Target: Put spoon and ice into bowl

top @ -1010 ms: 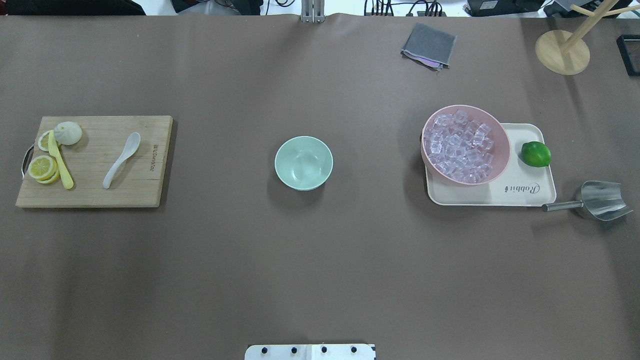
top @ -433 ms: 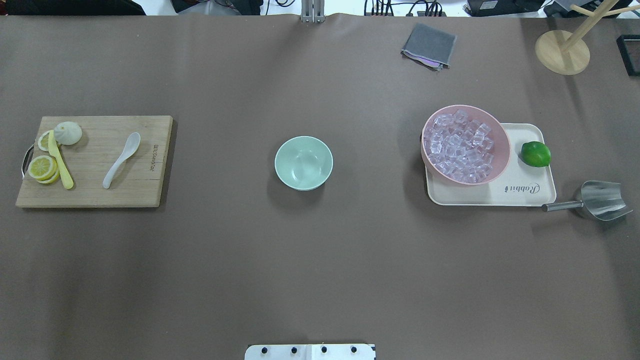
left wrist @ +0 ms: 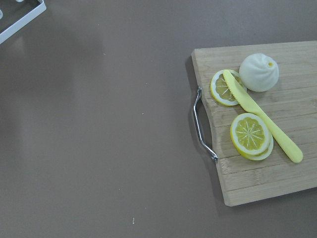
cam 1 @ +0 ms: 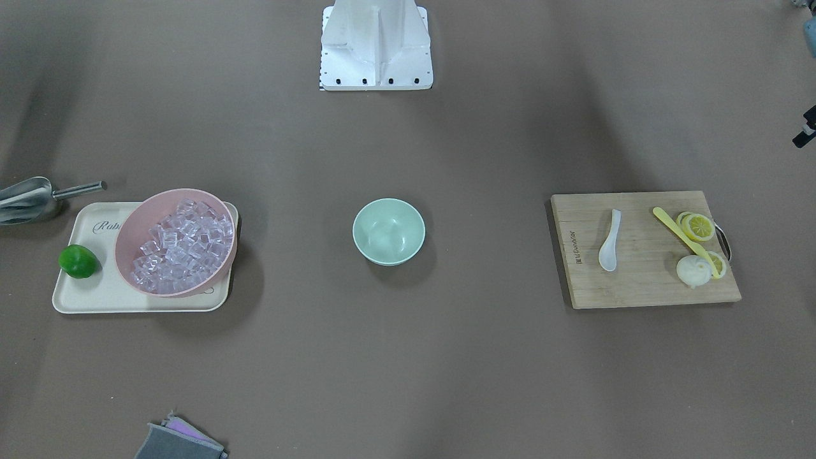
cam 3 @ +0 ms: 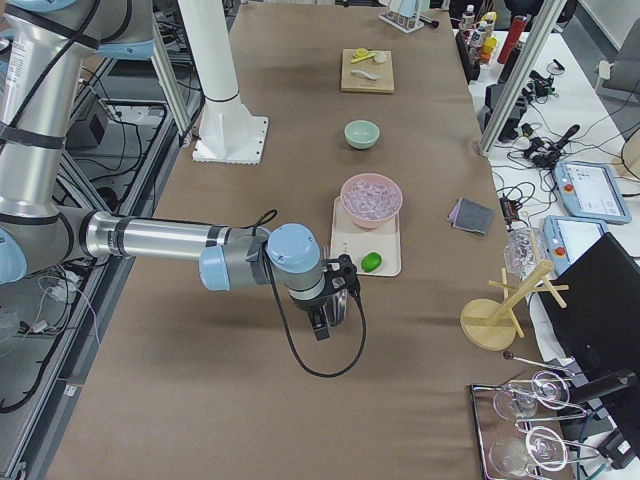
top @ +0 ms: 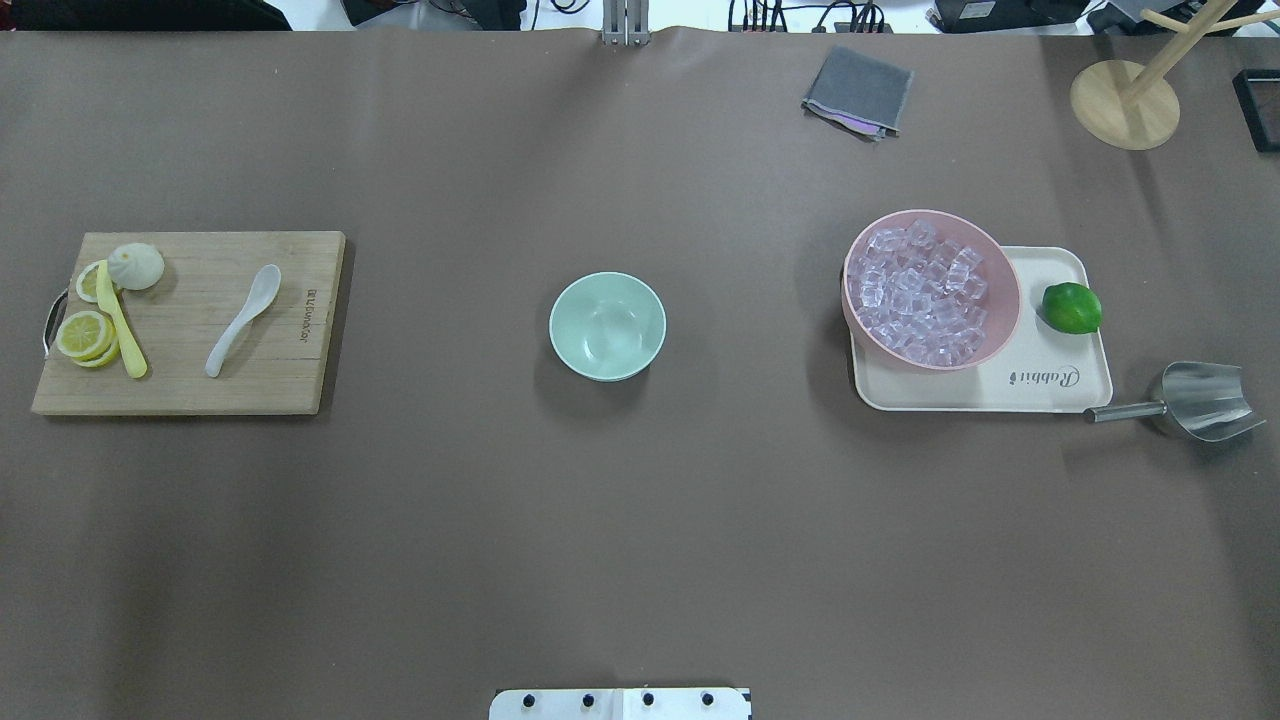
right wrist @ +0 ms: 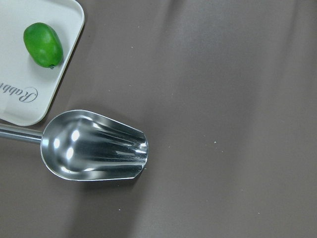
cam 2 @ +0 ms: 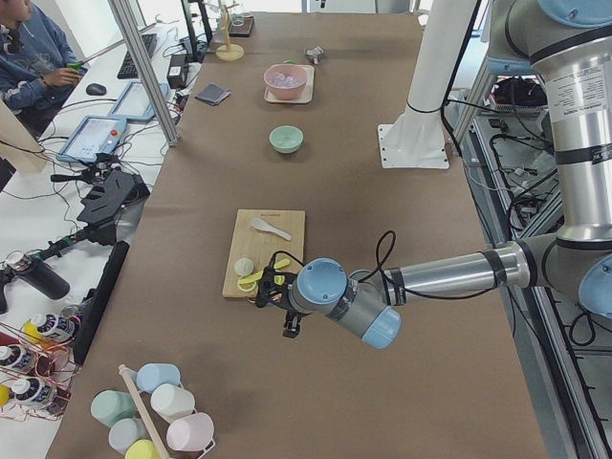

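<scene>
Tabletop [top: 640, 560] brown, matte; left gripper [cam 2: 288, 325], right gripper [cam 3: 322, 325]: both spread wide.

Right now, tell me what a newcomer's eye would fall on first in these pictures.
The pink bowl heaped with clear ice, on the cream tray at the robot's right, stands out most. The mint-green bowl sits empty at the table's middle. On the robot's left, a wooden cutting board carries bright lemon slices and the white spoon.
</scene>
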Available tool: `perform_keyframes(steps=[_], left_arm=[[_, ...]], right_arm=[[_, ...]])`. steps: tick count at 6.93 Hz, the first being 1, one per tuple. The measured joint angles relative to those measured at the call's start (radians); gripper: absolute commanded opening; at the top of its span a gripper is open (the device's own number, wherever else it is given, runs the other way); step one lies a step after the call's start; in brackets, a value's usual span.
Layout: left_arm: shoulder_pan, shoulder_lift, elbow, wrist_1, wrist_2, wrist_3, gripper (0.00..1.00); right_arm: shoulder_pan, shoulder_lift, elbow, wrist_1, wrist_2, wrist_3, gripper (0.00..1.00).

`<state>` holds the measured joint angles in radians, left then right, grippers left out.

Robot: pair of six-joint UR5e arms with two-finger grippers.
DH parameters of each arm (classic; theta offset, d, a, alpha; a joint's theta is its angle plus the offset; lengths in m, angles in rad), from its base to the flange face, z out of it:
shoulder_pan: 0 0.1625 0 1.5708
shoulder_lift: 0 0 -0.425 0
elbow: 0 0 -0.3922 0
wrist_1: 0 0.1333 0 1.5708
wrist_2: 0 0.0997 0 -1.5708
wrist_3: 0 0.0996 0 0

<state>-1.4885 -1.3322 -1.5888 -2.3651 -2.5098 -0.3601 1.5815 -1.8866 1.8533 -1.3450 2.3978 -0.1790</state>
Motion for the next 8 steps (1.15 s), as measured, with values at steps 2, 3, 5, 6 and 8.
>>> perform_keyframes(steps=[2, 3, 5, 6, 8], left_arm=[[0.107, -0.065, -0.036, 0.002, 0.046, -0.109, 0.87], [0.19, -0.117, -0.038, 0.005, 0.111, -0.13, 0.85], [0.357, -0.238, -0.033, 0.045, 0.233, -0.143, 0.75], [0.415, -0.291, -0.032, 0.074, 0.27, -0.145, 0.74], [0.52, -0.356, -0.02, 0.098, 0.348, -0.163, 0.7]], right_arm=[[-0.002, 0.004, 0.032, 0.0, 0.011, 0.075, 1.0], [-0.007, 0.015, 0.039, -0.001, 0.014, 0.091, 1.0], [-0.045, 0.067, 0.044, -0.002, 0.024, 0.154, 1.0], [-0.075, 0.099, 0.048, -0.001, 0.027, 0.211, 1.0], [-0.156, 0.155, 0.05, 0.0, 0.024, 0.323, 1.0]])
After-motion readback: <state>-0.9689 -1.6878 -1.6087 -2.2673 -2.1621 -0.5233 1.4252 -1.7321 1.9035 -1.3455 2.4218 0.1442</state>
